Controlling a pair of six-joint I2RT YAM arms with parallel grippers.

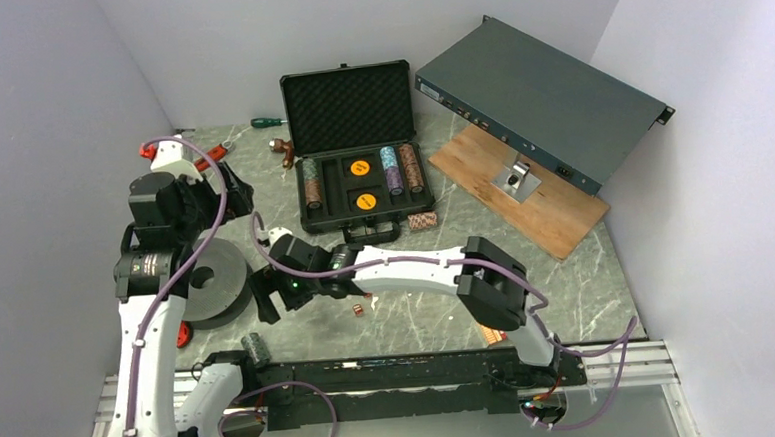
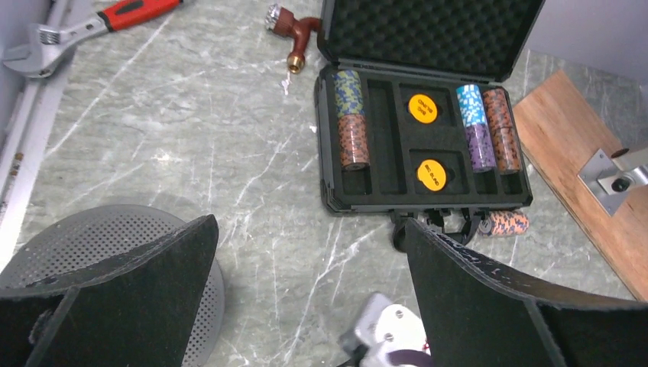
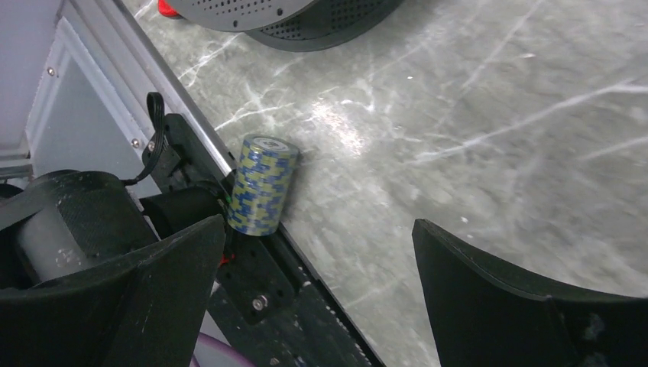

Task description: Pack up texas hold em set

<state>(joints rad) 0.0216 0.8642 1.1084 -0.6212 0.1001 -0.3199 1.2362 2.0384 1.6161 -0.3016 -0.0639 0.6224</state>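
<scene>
The black case lies open at the back of the table, its foam lid upright. Striped chip stacks fill its outer slots, and two orange discs sit in the middle. One loose chip stack lies just in front of the case. A yellow-blue chip stack leans on the black rail at the near table edge. My right gripper hangs open above and to the right of it. My left gripper is open over bare table, left of the case. Small reddish pieces lie mid-table.
A grey-green rack box leans at the back right over a wooden board with a metal bracket. A grey perforated disc lies at the left. A red-handled wrench, a screwdriver and a brown pipe fitting lie at the back left.
</scene>
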